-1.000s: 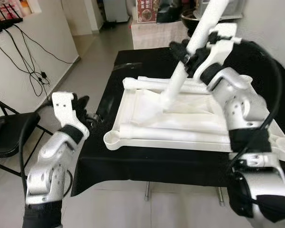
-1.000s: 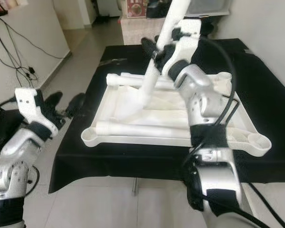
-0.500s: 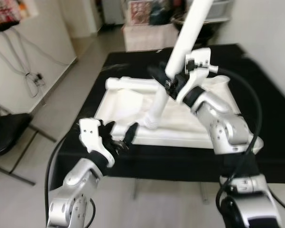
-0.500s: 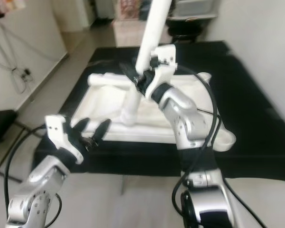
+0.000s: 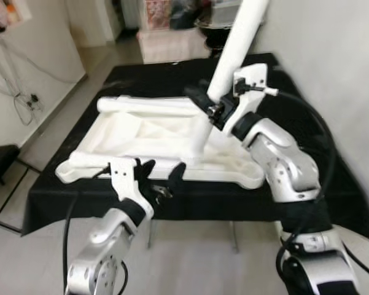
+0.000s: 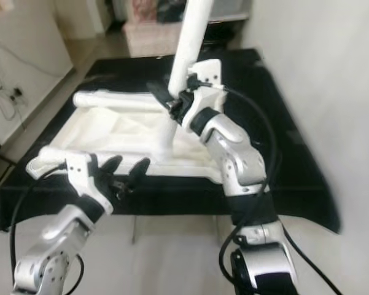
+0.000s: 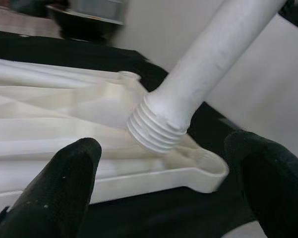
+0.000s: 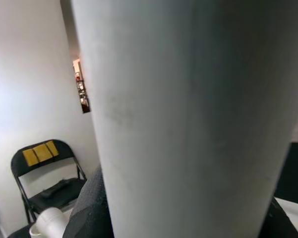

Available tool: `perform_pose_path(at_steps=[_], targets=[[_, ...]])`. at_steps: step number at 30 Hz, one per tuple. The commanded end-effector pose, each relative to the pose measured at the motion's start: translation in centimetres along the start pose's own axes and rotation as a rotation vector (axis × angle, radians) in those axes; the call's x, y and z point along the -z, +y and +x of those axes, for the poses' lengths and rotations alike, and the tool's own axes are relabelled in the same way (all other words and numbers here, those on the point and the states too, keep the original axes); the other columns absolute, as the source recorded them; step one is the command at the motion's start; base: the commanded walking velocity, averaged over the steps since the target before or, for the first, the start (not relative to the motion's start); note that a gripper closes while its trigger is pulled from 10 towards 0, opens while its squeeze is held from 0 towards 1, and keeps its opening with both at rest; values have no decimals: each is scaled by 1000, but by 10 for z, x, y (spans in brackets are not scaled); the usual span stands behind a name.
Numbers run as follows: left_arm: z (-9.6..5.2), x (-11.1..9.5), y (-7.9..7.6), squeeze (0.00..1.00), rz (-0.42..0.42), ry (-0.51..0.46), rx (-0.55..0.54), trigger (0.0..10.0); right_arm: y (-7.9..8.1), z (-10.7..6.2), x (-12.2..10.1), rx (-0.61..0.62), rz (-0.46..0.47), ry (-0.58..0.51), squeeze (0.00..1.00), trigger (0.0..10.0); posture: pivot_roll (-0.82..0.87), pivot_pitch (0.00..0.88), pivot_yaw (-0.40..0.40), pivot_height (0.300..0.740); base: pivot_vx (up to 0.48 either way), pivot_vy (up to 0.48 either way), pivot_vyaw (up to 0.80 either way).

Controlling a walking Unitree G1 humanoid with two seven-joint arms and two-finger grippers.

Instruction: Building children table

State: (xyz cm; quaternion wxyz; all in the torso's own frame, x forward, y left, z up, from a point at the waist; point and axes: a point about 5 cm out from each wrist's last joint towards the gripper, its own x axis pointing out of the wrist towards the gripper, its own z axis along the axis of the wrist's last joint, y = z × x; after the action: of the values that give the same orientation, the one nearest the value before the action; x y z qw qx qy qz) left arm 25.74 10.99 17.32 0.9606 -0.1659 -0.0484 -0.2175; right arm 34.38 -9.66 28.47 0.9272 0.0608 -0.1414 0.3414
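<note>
My right gripper (image 5: 213,108) is clamped on the white table leg (image 5: 233,52), tilted, its threaded end just above the upturned tabletop (image 5: 129,132) on the black table (image 5: 295,153). My left gripper (image 5: 161,175) hovers nearby, fingers spread.

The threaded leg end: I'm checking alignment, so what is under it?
Under the threaded leg end lies the upturned white tabletop, near its corner socket. The leg end itself is visible.
</note>
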Motion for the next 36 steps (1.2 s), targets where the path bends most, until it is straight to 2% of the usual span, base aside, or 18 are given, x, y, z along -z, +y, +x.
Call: perform_pose_path(at_steps=[1,3,9,14,17,20,27,31,34,35,36], targets=[[-7,6,6,0,27,38,-33,10000,8,3,3,-26,4,7,0,10000,-44,49,75,740,0,0,0],[-7,7,6,0,30,43,-33,10000,9,3,4,-25,5,7,0,10000,-44,49,75,740,0,0,0],[-10,15,11,0,138,75,-82,10000,10,2,7,-20,-4,18,0,10000,-42,46,80,740,0,0,0],[-12,19,16,0,119,96,-114,10000,11,1,7,-27,0,15,0,10000,-43,45,84,740,0,0,0],[-11,20,17,0,126,114,-119,10000,12,1,7,-29,-8,16,0,10000,-40,46,82,740,0,480,0],[-11,20,18,0,135,106,-126,10000,12,1,7,-31,-9,15,0,10000,-40,46,83,740,0,480,0],[-9,14,20,0,225,63,-154,10000,11,3,7,-23,-28,18,0,10000,-36,48,81,740,0,0,0],[-9,13,17,0,259,66,-141,10000,7,7,6,-10,-59,32,0,10000,-36,56,83,740,0,0,0],[-10,15,12,0,267,78,-105,10000,-1,12,7,-9,-110,60,0,10000,-35,76,83,740,0,0,0],[-13,15,8,0,277,83,-89,10000,-11,17,4,1,-142,76,0,10000,-28,92,81,740,0,0,0],[-13,15,8,0,277,83,-89,10000,-11,17,4,1,-142,76,0,10000,-28,92,81,740,0,0,0]])
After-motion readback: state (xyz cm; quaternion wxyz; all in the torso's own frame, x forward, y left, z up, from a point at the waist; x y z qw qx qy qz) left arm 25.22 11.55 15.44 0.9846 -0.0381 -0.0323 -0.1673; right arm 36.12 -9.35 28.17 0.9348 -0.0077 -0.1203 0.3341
